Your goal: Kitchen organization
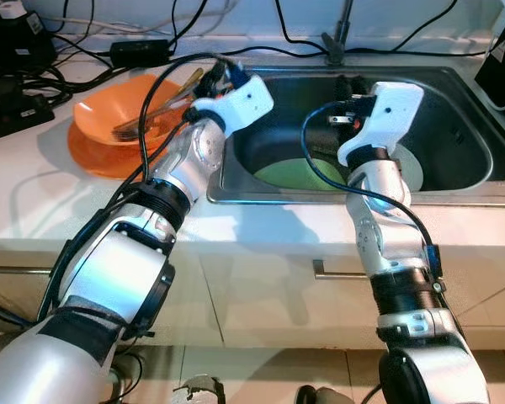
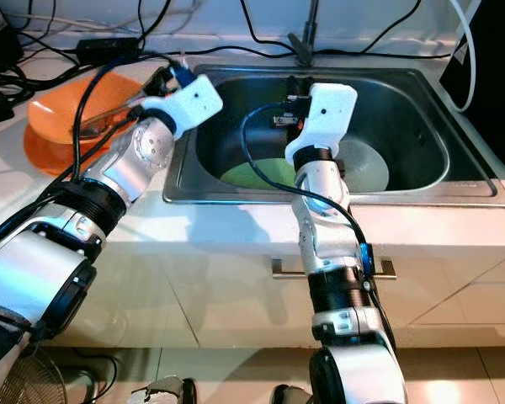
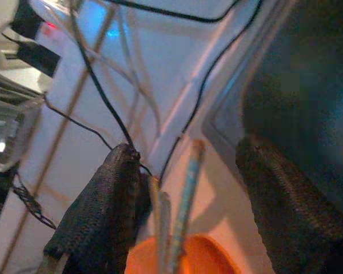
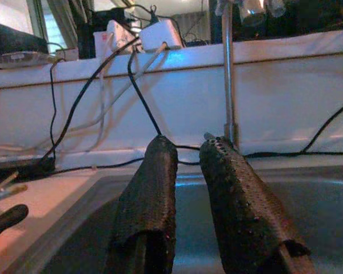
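Note:
An orange bowl (image 1: 109,114) sits on an orange plate (image 1: 93,156) on the white counter left of the sink. Several utensils (image 1: 151,114) lie in the bowl, their handles pointing toward the sink. My left gripper (image 1: 210,71) hovers at the bowl's sink-side edge, open; in the left wrist view the chopstick ends (image 3: 188,171) rise between its wide-spread fingers (image 3: 103,211) without touching them. My right gripper (image 1: 345,84) hangs over the steel sink (image 1: 320,198), shut with nothing in it, its fingers (image 4: 154,188) pointing at the back wall. A green plate (image 1: 290,174) and a grey plate (image 1: 412,168) lie in the basin.
A faucet (image 1: 337,42) stands behind the sink. Black cables and a power adapter (image 1: 139,50) trail along the back of the counter, with dark devices (image 1: 8,109) at the far left. A drawer handle (image 1: 328,271) runs below the counter edge.

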`<state>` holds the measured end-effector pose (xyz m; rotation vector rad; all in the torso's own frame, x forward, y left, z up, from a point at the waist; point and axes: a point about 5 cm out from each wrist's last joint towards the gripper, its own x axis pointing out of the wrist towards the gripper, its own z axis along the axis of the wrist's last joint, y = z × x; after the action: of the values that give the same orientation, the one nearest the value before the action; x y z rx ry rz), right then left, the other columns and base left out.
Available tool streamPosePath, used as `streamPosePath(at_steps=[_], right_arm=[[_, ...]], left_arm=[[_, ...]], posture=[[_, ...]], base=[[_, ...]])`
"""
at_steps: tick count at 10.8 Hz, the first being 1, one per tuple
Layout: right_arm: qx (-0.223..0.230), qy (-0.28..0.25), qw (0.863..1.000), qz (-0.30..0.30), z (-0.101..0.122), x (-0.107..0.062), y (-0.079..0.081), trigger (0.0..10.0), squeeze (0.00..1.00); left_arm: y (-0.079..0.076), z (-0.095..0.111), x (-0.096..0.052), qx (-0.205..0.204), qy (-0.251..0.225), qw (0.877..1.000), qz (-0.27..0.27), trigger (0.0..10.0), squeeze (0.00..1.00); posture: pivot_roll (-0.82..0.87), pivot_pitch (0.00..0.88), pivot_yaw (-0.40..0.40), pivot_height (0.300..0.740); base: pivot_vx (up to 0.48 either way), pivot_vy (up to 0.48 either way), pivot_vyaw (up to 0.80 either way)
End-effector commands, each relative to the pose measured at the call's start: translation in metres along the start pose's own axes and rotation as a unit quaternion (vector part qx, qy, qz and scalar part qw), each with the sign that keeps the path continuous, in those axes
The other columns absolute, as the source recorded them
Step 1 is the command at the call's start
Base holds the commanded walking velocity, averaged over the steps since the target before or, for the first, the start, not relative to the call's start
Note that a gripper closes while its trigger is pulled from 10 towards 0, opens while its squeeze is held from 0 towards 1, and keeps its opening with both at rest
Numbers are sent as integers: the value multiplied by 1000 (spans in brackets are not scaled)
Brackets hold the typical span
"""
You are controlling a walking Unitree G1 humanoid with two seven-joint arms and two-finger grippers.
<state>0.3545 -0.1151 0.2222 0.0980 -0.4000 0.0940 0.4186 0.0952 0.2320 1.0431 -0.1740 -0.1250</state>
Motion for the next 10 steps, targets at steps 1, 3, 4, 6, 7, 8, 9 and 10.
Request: streamPosePath(at_steps=[1,3,4,6,7,8,9,10], right_arm=[[4,3,1000,-1,1,-3,1,10000,0],[4,3,1000,-4,2,-8,0,10000,0],[6,4,1000,-5,3,-12,0,10000,0],[10,7,1000,-6,5,-18,2,10000,0],[12,7,1000,-7,5,-20,2,10000,0],[14,7,1000,-8,6,-21,2,10000,0],[15,8,1000,-7,7,-23,2,10000,0],[15,12,1000,-7,7,-24,2,10000,0]], left_arm=[[6,10,3,13,-12,1000,5,10000,0],[5,10,4,18,-6,1000,4,10000,0],[5,10,5,20,-4,1000,7,10000,0],[9,13,6,29,0,999,20,10000,0],[13,13,7,35,1,999,33,10000,0],[19,13,7,38,4,998,45,10000,0],[23,11,8,40,10,998,55,10000,0],[26,7,7,44,20,997,65,10000,0]], posture=[[28,161,36,740],[19,175,39,740],[10,187,38,740],[3,207,36,740],[-2,211,33,740],[-6,215,29,740],[-8,219,24,740],[-7,219,21,740]], base=[[0,0,0],[0,0,0],[0,0,0],[0,0,0],[0,0,0],[0,0,0],[0,0,0],[0,0,0]])
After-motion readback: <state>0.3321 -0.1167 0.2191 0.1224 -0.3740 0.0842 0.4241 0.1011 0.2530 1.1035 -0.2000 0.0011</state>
